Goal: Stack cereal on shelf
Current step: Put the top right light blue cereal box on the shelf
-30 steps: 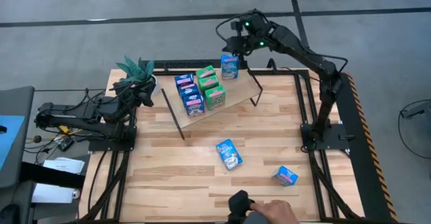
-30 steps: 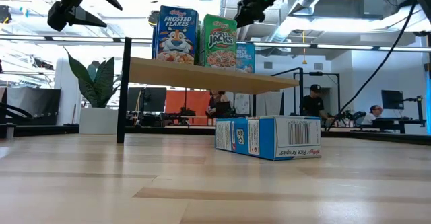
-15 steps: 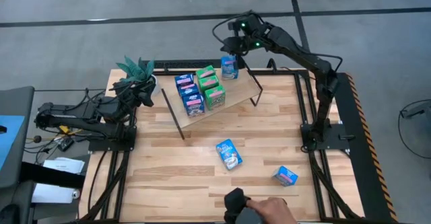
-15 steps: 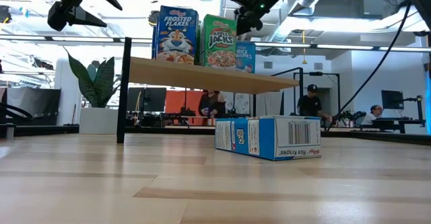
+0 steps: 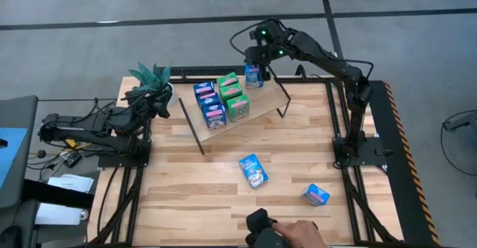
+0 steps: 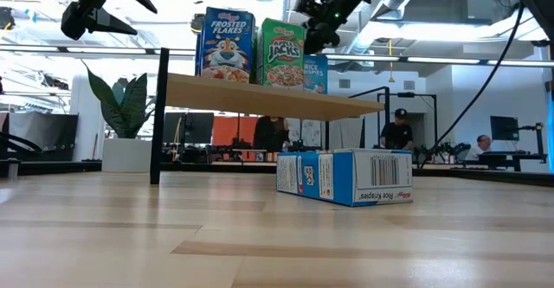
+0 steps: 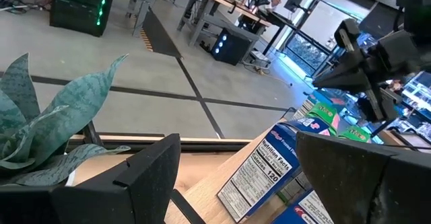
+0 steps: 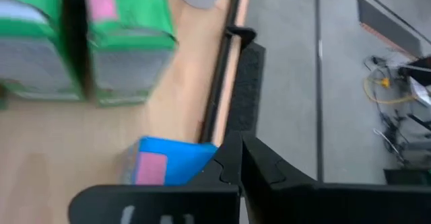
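The left gripper (image 5: 153, 103) hangs well to the left of the shelf (image 5: 261, 106), beside a green plant (image 5: 151, 75) at the table's edge; in its wrist view its fingers (image 7: 145, 177) stand wide apart with nothing between them.

The shelf, a light wooden board on thin black rod legs (image 5: 191, 127), stands on the far half of the wooden table (image 5: 298, 147) and bears seven small cereal boxes. On its left part, three blue boxes stand in a row: one at the back (image 5: 203, 89), one in the middle (image 5: 208, 100) and one at the front edge (image 5: 215, 116). Just right of them stand three green boxes: the rear one (image 5: 227, 80), the middle one (image 5: 233, 93) and the front one (image 5: 238, 109). From table height the front pair read as a Frosted Flakes box (image 6: 224, 44) and an Apple Jacks box (image 6: 281, 54), upright and touching side by side.

Further right, at the shelf's far right corner, stands a blue Rice Krispies box (image 5: 253, 74), apart from the two rows. The right gripper (image 5: 257, 56) is directly above that box; its wrist view shows the blue box (image 8: 168, 162) just under the dark fingers, which look drawn close together, but whether they grip the box cannot be told.

In front of the shelf, two more blue boxes lie flat on the table: one near the middle (image 5: 253, 170), and one further right toward the near edge (image 5: 316, 196). At the near edge, below the shelf in the high view, a person's hand (image 5: 287, 235) reaches in.
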Controlling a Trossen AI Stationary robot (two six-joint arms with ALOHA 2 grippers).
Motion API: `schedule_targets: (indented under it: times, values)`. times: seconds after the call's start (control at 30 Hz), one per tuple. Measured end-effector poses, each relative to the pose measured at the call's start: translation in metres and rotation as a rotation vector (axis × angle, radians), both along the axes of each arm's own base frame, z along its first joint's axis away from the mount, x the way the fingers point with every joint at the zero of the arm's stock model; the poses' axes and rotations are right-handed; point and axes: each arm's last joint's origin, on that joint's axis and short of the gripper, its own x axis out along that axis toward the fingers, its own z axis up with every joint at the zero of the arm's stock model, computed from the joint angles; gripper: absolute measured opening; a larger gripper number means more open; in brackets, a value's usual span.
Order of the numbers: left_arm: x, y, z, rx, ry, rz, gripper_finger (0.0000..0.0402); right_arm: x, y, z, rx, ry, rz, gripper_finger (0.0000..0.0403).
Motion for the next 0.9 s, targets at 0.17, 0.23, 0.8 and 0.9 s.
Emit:
schedule_targets:
  times: [0.17, 0.23, 0.8, 0.9]
  values:
    - [0.0, 0.0, 0.0, 0.0, 0.001, 0.0, 0.0283, 0.001, 0.001, -0.003, 0.009, 0.021, 0.002, 0.0014]
    - [0.0, 0.0, 0.0, 0.001, 0.005, 0.0, 0.0283, 0.0, 0.002, -0.004, 0.007, 0.035, 0.011, 0.0015]
    - [0.0, 0.0, -0.001, 0.004, 0.023, 0.0, 0.0283, 0.005, 0.018, 0.002, -0.049, 0.068, 0.037, 0.0032]
    - [0.0, 0.0, -0.002, 0.006, 0.027, 0.0, 0.0283, 0.005, 0.026, 0.019, -0.1, 0.044, 0.021, 0.0038]
